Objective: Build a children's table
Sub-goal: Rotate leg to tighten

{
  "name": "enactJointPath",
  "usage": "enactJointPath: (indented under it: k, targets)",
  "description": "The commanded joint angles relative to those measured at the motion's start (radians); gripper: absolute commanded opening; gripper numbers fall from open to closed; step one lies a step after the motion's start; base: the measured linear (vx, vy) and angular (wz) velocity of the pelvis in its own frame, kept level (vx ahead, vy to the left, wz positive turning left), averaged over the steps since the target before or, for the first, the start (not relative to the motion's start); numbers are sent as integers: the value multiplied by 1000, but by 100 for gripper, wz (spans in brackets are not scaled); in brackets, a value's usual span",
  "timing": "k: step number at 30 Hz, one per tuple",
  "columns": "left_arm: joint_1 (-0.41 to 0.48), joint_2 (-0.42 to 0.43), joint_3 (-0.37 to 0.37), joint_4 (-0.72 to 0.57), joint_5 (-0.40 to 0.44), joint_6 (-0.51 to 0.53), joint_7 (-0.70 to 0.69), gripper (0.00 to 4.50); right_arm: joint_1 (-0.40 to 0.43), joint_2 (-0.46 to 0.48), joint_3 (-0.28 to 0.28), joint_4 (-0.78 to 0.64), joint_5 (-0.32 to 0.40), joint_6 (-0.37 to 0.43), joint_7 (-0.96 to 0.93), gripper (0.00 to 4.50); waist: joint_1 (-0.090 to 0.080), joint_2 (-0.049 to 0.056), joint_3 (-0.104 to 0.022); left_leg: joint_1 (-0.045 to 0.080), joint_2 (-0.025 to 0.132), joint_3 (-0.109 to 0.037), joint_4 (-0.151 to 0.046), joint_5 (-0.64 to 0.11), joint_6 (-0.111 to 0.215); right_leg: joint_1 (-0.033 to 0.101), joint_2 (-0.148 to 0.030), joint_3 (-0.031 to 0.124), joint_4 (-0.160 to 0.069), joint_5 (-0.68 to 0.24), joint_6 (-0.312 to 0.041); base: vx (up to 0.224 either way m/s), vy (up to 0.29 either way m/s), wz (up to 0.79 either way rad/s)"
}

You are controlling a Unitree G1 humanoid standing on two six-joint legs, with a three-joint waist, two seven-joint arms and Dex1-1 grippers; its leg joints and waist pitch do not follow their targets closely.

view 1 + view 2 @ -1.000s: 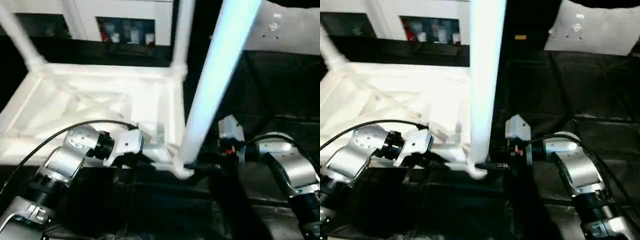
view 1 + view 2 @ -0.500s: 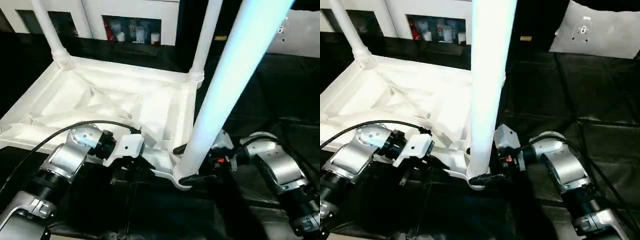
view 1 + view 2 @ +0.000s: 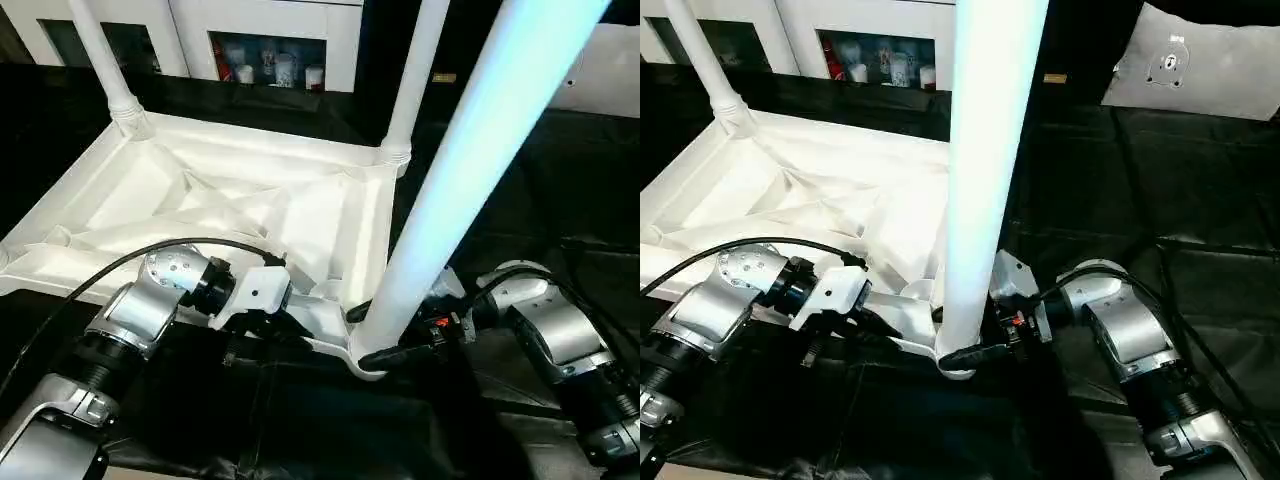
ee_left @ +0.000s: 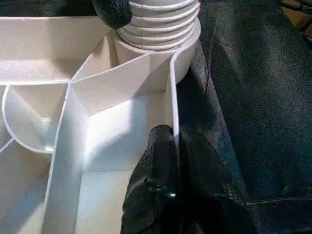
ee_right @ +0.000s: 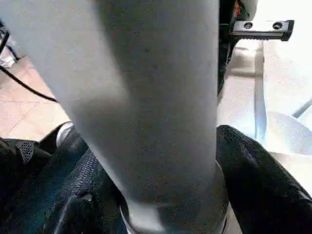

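Note:
The white table top [image 3: 70,195] lies upside down on black cloth, ribbed underside up. Two legs stand in its far corners, one on the left [image 3: 100,50] and one on the right [image 3: 415,70]. A third leg [image 3: 470,160] rises from the near right corner socket, its ribbed collar [image 4: 158,24] seated there. My right gripper [image 3: 385,348] holds this leg's base, a black finger [image 5: 258,185] pressed on each side. My left gripper [image 3: 295,325] is shut on the top's near rim beside that socket, with one finger [image 4: 156,165] on the rim wall's inner face.
A white cabinet with glass doors [image 3: 265,40] stands behind the table top. A white pillow-like pad [image 3: 1200,65] lies at the back right. Black cloth [image 3: 560,180] covers the floor around. A black cable [image 3: 100,275] loops over my left forearm.
The camera has tilted, shifting the whole picture. My right gripper's fingers have drawn in around the base of the near leg. The left gripper stays on the rim.

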Motion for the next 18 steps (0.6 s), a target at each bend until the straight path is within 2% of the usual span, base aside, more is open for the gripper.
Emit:
enactJointPath:
  k: [1, 2, 3, 4, 6, 8, 11, 13, 15, 17, 18]
  targets:
    - [3, -18, -16, -19, -36, 10, -31, 0, 15, 6, 7, 6, -1, 30, -24, 259, -7, -7, -75, 18, 80, -23, -62, 4, 161, 52, -100, 56, -57, 74, -314, 0, 0, 0]
    - [8, -20, -4, -30, -50, 46, -15, 0, 23, 15, -3, -6, 15, 68, -45, 256, -6, -2, -74, 18, 80, -24, -64, -7, 153, 52, -100, 56, -59, 54, -313, 0, 0, 0]
    - [8, -21, -2, -31, -53, 52, -13, 0, 24, 17, -5, -7, 18, 75, -48, 256, -6, -2, -74, 18, 80, -24, -64, -7, 153, 52, -100, 56, -59, 54, -313, 0, 0, 0]
    - [17, -27, 19, -51, -69, 92, 20, 0, 44, 33, -27, -26, 40, 117, -92, 256, -6, -4, -73, 18, 80, -25, -65, -19, 143, 52, -100, 56, -61, 39, -310, 0, 0, 0]
    - [33, -36, 45, -84, -85, 146, 72, 0, 74, 60, -64, -45, 67, 165, -167, 255, -7, -2, -71, 18, 82, -25, -68, -35, 128, 53, -102, 58, -65, 18, -308, 0, 0, 0]
    - [51, -47, 67, -117, -83, 191, 133, 0, 107, 92, -99, -60, 86, 190, -244, 254, -11, -5, -69, 17, 81, -25, -71, -48, 115, 52, -101, 59, -67, 0, -304, 0, 0, 0]
    - [64, -61, 82, -141, -53, 230, 209, 0, 133, 126, -123, -71, 81, 194, -324, 254, -19, -2, -67, 17, 77, -26, -75, -87, 83, 52, -103, 61, -79, -90, -285, 0, 0, 0]
    - [77, -91, 104, -176, -31, 297, 302, 0, 153, 168, -141, -84, 58, 209, -427, 254, -35, 1, -67, 14, 76, -29, -78, -81, 68, 53, -99, 61, -77, -80, -278, 0, 0, 0]
    - [88, -137, 125, -233, -20, 394, 394, 0, 167, 228, -163, -99, 41, 230, -539, 254, -49, -2, -68, 13, 73, -29, -78, -79, 65, 55, -99, 61, -77, -71, -280, 0, 0, 0]
    - [91, -167, 132, -267, -10, 453, 444, 0, 170, 267, -174, -106, 24, 245, -615, 254, -59, -5, -68, 8, 69, -30, -77, -58, 71, 58, -98, 60, -78, -60, -278, 0, 0, 0]
    - [90, -183, 134, -278, -4, 479, 471, 0, 169, 286, -178, -107, 16, 252, -653, 254, -64, -4, -69, 10, 66, -28, -74, -45, 78, 57, -97, 61, -80, -51, -277, 0, 0, 0]
